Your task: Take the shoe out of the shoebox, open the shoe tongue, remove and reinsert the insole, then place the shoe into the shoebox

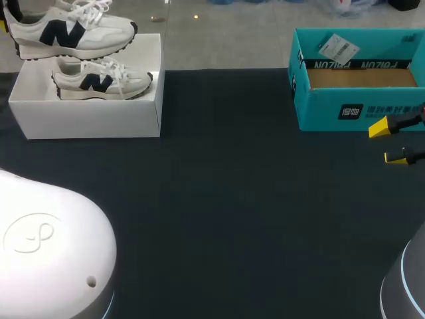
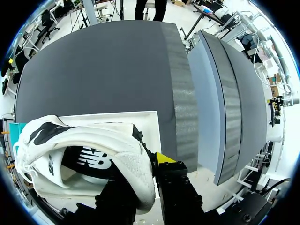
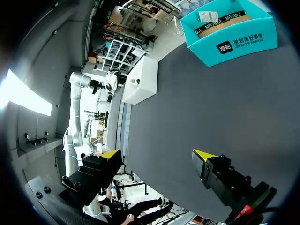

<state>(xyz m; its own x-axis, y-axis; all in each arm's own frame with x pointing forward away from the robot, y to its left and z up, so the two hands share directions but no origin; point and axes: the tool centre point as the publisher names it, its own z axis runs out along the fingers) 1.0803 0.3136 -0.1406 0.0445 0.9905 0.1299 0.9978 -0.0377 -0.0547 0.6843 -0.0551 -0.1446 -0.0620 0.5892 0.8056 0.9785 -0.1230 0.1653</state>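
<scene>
Fingers stand spread on my right gripper [image 1: 396, 142] near the teal box [image 1: 332, 113], while over the white shoebox [image 1: 86, 116] my left gripper [image 2: 140, 176] pinches the shoe [image 2: 89, 140] by its heel, likely light, soft-sided, best held at that stiffer counter, not the laces [image 1: 93, 10].

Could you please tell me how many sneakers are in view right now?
2. The held sneaker is in the left gripper, above the white shoebox. The second sneaker lies in that shoebox. The teal box shows none, though its near inside is hidden.
</scene>
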